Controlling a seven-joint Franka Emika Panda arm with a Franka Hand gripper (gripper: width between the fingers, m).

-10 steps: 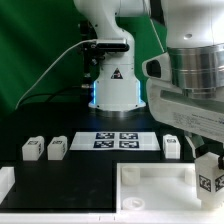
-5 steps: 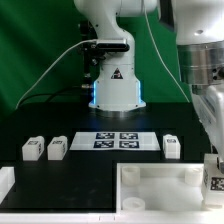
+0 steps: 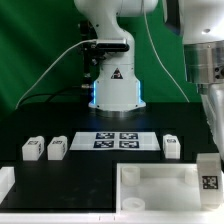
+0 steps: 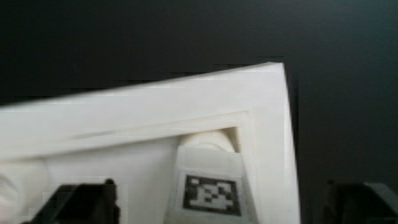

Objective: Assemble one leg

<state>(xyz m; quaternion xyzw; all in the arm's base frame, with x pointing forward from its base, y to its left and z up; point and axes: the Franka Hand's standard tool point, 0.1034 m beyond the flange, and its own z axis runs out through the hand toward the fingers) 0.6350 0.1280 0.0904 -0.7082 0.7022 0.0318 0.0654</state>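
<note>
One leg (image 4: 212, 182) stands between the parted jaws, untouched.

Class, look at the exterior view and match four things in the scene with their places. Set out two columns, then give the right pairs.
Things
1. marker board
2. panel
3. pair of legs
4. robot base

Places
A. farthest back, before the green backdrop
B. on the black table, at the exterior view's left
C. nearest the camera, with another leg standing at its corner
D. mid-table, lying flat, showing four tags

Pairs: 1-D, 2-C, 3-B, 4-A
</note>
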